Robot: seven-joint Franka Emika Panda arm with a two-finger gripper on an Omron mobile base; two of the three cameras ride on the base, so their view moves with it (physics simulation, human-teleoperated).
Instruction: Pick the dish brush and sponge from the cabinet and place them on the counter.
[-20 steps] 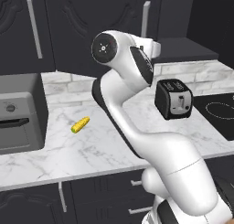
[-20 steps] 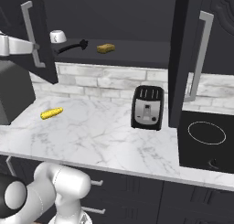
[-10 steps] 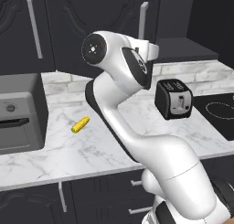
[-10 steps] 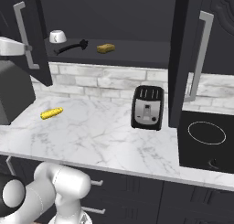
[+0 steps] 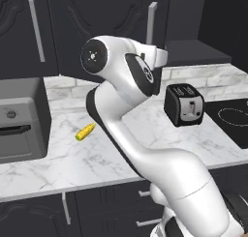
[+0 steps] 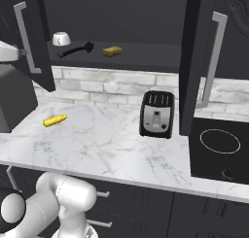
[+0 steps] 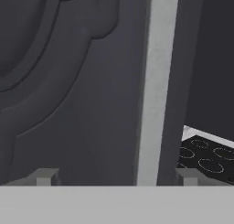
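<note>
Cabinet [image 6: 194, 62] stands open in the right base view. On its shelf lie the dish brush [image 6: 75, 50] and, just beside it, the sponge [image 6: 112, 51], with a small white bowl [image 6: 61, 38] to the brush's other side. Neither item has reached the surface [image 6: 121, 144].

In the hand view the tool [image 7: 114, 179] faces the door handle [image 7: 153, 86], its tips spread wide to either side of the bar and clear of it: released, nothing held.

Judgement: door-opening is finished; picking has not begun. The next move calls for backing off the door and reaching onto the shelf for the brush handle.
</note>
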